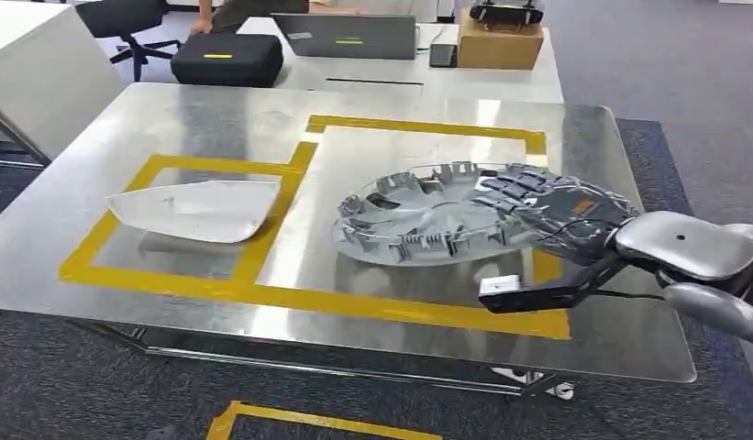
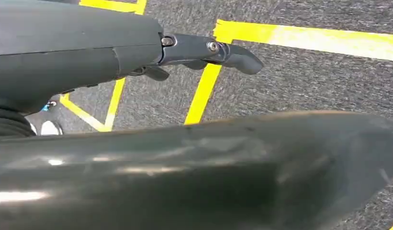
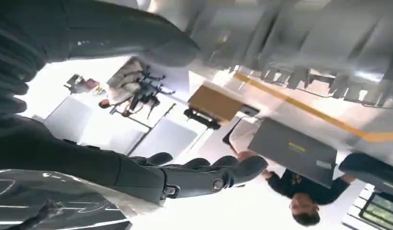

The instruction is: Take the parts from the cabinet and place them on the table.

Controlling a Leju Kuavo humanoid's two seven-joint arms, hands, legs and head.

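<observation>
A round silver wheel cover (image 1: 418, 215) is tilted over the right yellow-taped square of the metal table (image 1: 216, 110). My right hand (image 1: 556, 206) rests over its right rim, fingers stretched across the ribs. In the right wrist view the thumb and fingers (image 3: 208, 177) stand apart with nothing between them, and the cover's ribbed edge (image 3: 304, 52) shows blurred beyond the thumb. A white curved shell part (image 1: 193, 209) lies in the left taped square. My left hand (image 2: 137, 52) hangs over the carpet with its fingers straight and holds nothing.
Behind the metal table a second table carries a black case (image 1: 227, 58), a laptop (image 1: 347, 35) and a cardboard box (image 1: 501, 41), with a person seated there. A white cabinet (image 1: 33, 64) stands at the left. Yellow tape (image 1: 290, 422) marks the carpet.
</observation>
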